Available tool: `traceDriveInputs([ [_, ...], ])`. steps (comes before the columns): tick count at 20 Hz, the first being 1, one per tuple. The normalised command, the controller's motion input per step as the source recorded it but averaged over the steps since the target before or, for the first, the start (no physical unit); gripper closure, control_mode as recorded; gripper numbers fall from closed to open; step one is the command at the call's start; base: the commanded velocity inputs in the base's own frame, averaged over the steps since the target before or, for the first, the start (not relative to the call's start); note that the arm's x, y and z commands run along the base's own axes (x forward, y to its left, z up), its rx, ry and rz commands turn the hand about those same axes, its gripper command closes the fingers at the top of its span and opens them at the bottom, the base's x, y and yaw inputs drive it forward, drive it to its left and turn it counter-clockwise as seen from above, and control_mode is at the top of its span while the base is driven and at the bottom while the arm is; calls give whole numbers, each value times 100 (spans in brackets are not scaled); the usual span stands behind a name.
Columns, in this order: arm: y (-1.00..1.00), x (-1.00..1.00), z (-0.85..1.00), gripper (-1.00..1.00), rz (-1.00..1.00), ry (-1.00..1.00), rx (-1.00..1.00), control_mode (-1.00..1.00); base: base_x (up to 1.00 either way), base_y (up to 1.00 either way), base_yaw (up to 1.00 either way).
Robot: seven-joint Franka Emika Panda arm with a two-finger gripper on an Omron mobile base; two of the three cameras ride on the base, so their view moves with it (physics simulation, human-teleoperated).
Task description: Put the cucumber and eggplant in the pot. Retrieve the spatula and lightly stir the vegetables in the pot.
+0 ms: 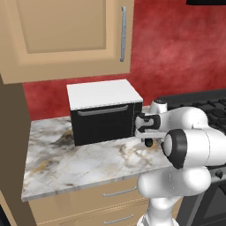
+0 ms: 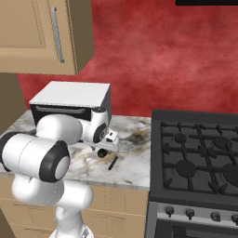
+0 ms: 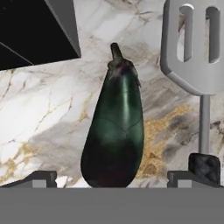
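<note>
Eggplant [image 3: 114, 131] lies on the marble counter [image 1: 79, 163], just right of the black microwave [image 1: 103, 112] and just left of the spatula [image 3: 194, 57], whose slotted blade and dark handle rest flat beside it. The gripper [image 3: 113, 177] hovers low over the eggplant's fat end with its two tips spread wide on either side, grasping nothing. To the right of the microwave the stove [image 2: 200, 158] shows bare burners with no pot, so I judge the task is at its beginning: no vegetable is placed, and the stirring is not started.
</note>
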Motion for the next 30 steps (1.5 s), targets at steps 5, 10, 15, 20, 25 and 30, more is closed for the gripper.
traceDriveInputs([
  [5,2,0,-31,-100,0,0,0,-100,0,0,0],
  [10,13,0,-39,-100,0,0,0,-100,0,0,0],
  [15,1,0,-10,-100,0,0,0,-100,0,0,0],
  [20,0,0,0,100,0,0,0,-100,0,0,0],
  [25,0,0,0,100,0,0,0,-100,0,0,0],
  [30,0,-48,16,100,0,-10,2,-100,0,0,0],
])
